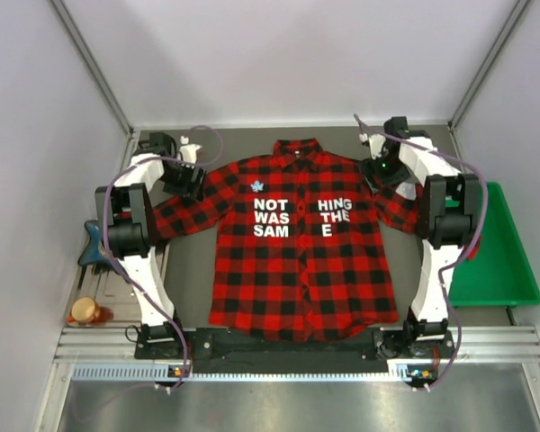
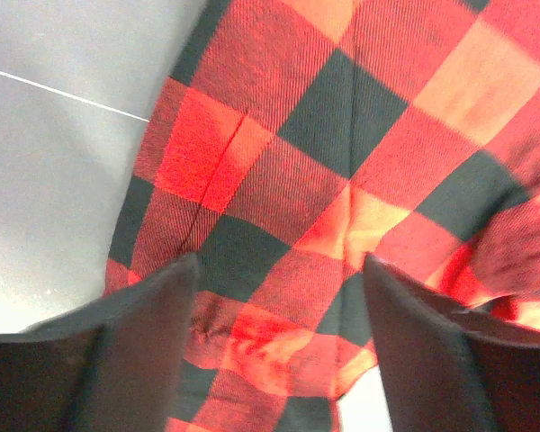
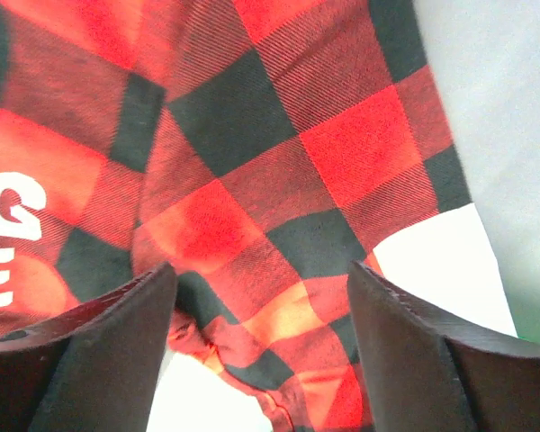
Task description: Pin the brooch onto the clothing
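Brooch (image 1: 256,186): lay on shirt (image 1: 301,270) above "NOT"
Left jaws: hung released over one sleeve (image 2: 279,180)
Right jaws: hung released over other sleeve (image 3: 279,162)

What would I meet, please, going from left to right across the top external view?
Dark blue object → left gripper → brooch → right gripper → green tray.
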Available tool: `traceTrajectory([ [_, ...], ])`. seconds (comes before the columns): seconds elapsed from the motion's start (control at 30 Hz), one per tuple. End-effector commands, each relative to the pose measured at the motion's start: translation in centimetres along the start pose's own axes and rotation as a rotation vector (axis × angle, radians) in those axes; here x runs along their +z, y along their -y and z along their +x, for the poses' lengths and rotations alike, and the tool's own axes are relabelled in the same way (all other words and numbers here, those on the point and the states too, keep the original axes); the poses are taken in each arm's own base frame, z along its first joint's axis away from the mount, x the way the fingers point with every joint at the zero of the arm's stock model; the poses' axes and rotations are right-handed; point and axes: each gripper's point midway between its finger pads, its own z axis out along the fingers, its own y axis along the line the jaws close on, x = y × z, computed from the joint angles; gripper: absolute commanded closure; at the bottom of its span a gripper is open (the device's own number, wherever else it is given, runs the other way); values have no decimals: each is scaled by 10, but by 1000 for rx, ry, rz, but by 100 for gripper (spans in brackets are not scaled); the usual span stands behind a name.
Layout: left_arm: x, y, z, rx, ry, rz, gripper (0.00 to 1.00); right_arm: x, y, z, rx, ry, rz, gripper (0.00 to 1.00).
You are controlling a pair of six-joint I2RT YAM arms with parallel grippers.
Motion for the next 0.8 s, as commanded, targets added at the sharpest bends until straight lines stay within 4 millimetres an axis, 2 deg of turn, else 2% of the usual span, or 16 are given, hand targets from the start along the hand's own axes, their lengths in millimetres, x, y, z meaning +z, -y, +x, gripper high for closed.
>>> traceTrajectory([
  [0.0, -71, 1, -87, 67, 277, -53, 1, -104, 3, -72, 3, 339, 9, 19],
  [0.13, -117, 5, -142, 86, 449, -101, 2, -161, 4, -98, 27, 495, 38, 3],
  [0.17, -125, 1, -150, 71, 463, -155, 2, -187, 8, -108, 28, 574, 70, 2],
  [0.2, -141, 6, -169, 96, 508, -180, 2, -200, 8, -114, 22, 619, 75, 1],
  [0.27, -157, 8, -187, 100, 552, -244, 1, -229, 4, -123, -20, 707, 93, 1],
  [0.3, -170, 0, -195, 73, 575, -344, 2, -251, 2, -127, -52, 778, 117, 1],
  [0.4, -184, 30, -218, 110, 655, -373, 2, -284, -17, -128, -175, 911, 144, 1],
  [0.47, -195, 49, -224, 136, 698, -353, 2, -292, -23, -121, -97, 965, 131, 1],
  [0.5, -185, 65, -220, 139, 685, -321, 2, -277, -24, -110, -19, 945, 111, 1],
  [0.53, -192, 78, -219, 150, 704, -300, 2, -286, -31, -101, 2, 970, 80, 1],
  [0.57, -189, 88, -215, 157, 708, -279, 1, -282, -35, -94, 8, 962, 60, 1],
  [0.6, -167, 101, -204, 145, 697, -251, 2, -262, -50, -83, -7, 925, -14, 1],
  [0.63, -176, 109, -198, 141, 723, -257, 2, -263, -61, -74, -55, 928, -42, 1],
  [0.67, -171, 114, -191, 135, 724, -268, 2, -255, -74, -69, -76, 912, -69, 1],
  [0.7, -145, 129, -174, 148, 692, -250, 2, -233, -79, -56, -63, 858, -67, 1],
  [0.77, -134, 129, -154, 119, 659, -309, 2, -217, -91, -42, -78, 821, -79, 1],
])
